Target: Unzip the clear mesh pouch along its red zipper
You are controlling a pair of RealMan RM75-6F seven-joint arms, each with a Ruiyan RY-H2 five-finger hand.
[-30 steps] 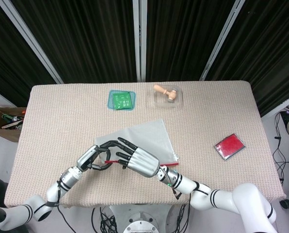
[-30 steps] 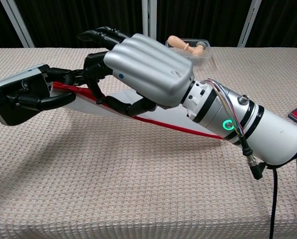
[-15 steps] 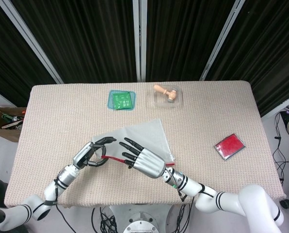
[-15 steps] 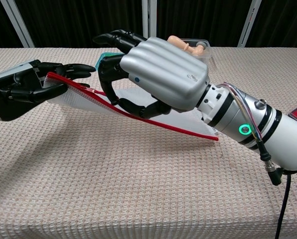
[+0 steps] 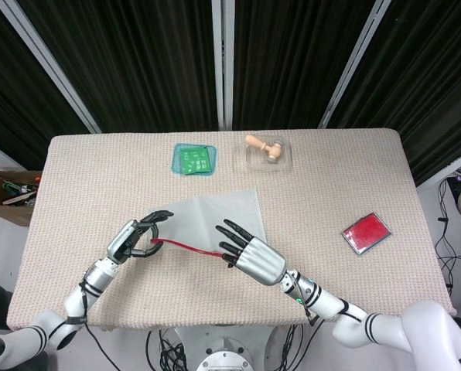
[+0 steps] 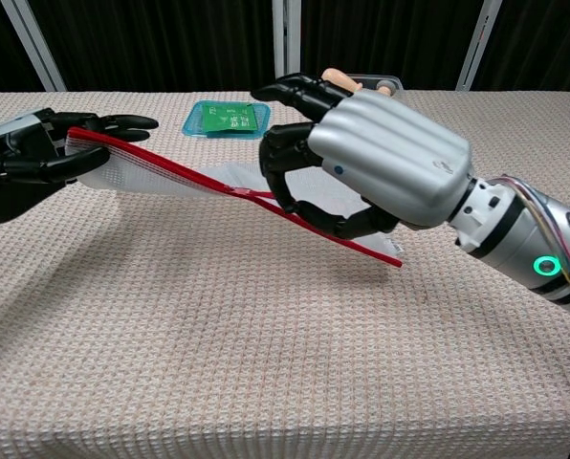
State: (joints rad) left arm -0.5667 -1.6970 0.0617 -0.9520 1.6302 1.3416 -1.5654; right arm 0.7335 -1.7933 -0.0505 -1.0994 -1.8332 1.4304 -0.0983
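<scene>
The clear mesh pouch (image 5: 219,216) lies at the table's front centre, its near edge with the red zipper (image 6: 170,170) lifted off the cloth. My left hand (image 5: 132,239) grips the zipper's left end (image 6: 79,142). My right hand (image 6: 381,167) sits further right along the zipper, fingers curled around it. Its fingertips (image 6: 277,191) pinch at the small zipper pull (image 6: 252,194). In the head view the right hand (image 5: 254,259) covers the pouch's near right corner, and the red zipper (image 5: 184,246) runs between the two hands.
A blue tray with a green item (image 5: 193,159) and a clear container holding a wooden toy (image 5: 268,151) stand behind the pouch. A flat red case (image 5: 367,232) lies at the right. A cardboard box (image 5: 6,193) sits off the table's left edge.
The hands have drawn apart: my right hand slid right along the zipper, and my left hand pulled the pouch's left end further left. More red zipper now shows between them.
</scene>
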